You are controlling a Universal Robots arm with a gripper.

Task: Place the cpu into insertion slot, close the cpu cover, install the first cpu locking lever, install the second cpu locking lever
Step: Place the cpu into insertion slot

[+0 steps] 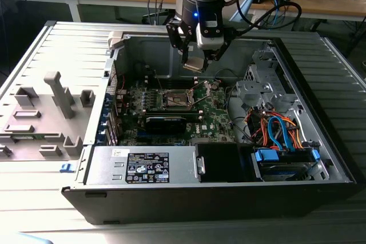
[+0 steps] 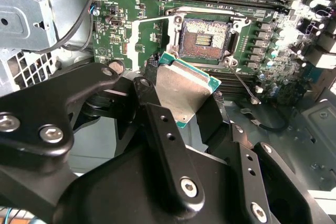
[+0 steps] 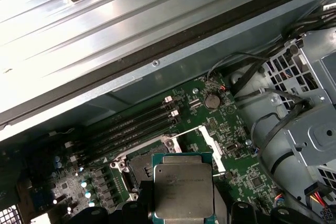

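The end effector [image 1: 195, 61] grasped the cpu [image 2: 186, 90] above the open insertion slot [image 2: 203, 38], where seating it well probably meant squaring it to the rim and lowering gently.

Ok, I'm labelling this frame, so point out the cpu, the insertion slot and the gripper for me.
the cpu [image 2: 186, 90], second wrist view, on its silvery metal face.
the insertion slot [image 2: 203, 39], second wrist view, on its centre.
the gripper [image 1: 197, 63], exterior view, between its fingertips, shut on the cpu.
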